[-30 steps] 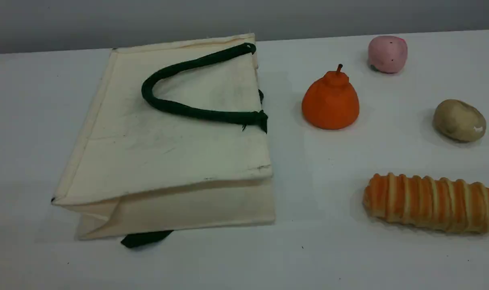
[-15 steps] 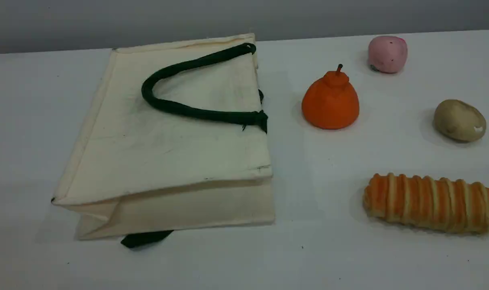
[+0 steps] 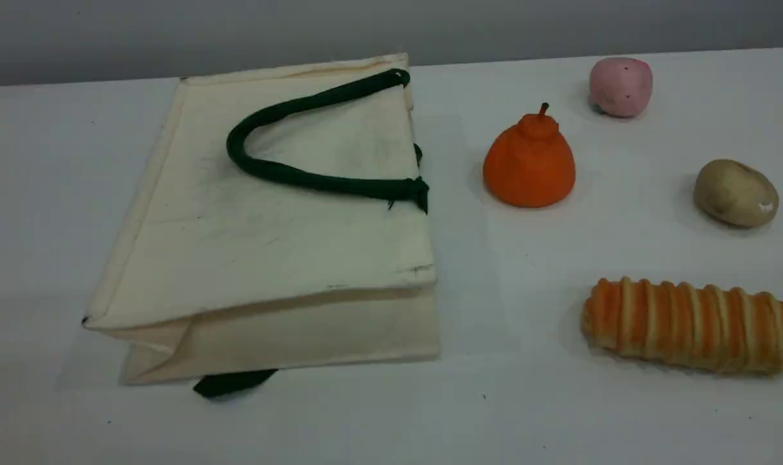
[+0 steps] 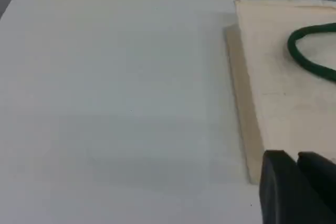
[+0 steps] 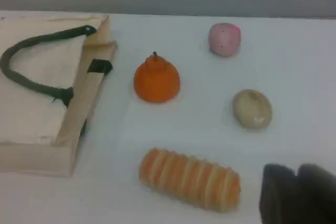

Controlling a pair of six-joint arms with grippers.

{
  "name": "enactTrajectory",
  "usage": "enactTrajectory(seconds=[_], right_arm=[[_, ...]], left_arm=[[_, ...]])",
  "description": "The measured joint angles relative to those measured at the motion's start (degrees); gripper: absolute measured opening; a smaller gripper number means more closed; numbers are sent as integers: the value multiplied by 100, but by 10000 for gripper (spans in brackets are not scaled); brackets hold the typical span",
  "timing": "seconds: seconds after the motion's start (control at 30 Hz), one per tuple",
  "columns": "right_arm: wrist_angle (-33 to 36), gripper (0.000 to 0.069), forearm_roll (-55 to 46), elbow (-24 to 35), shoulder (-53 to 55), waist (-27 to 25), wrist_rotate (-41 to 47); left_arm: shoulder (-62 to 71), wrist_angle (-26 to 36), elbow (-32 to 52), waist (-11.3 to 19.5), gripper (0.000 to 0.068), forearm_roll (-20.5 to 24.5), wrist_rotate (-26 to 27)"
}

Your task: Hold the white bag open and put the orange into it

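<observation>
- The orange (image 3: 528, 169): upright on the table (image 3: 527, 407), stem up, near the bag's mouth edge but apart from it. Neither gripper touches it.
- The white bag (image 3: 268, 252): flat on its side with the panels collapsed together and the mouth edge facing the orange. The green handle (image 3: 281, 172) lies looped over the upper panel.
- Left gripper (image 4: 297, 163): fingertips drawn close, nothing seen between them. It hovers by the bag's bottom end, away from the mouth.
- Right gripper (image 5: 297, 174): fingertips likewise close. It is above the food side, near the bread loaf (image 3: 691, 326).
- Risk, closed lift: the mouth lies shut, so a pinch that catches both panels would likely raise the bag sealed.
- Risk, drag: the handle is limp rope, and pulling on it may slide or tip the bag instead of gaping it.
- Risk, slip: the orange tapers to a knob. A high grip could squirt it loose toward the pink ball (image 3: 621, 86) or the potato (image 3: 735, 192).
- Risk, wrong pick: the loaf shares the orange colouring.
- Risk, clash: both arms must meet at the mouth and could crowd each other there.
</observation>
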Motion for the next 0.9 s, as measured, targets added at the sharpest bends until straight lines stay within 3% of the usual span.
enactTrajectory(seconds=[0.9], right_arm=[[0,85,0,0,0,0,0]], left_arm=[[0,-6,0,0,78,0,9]])
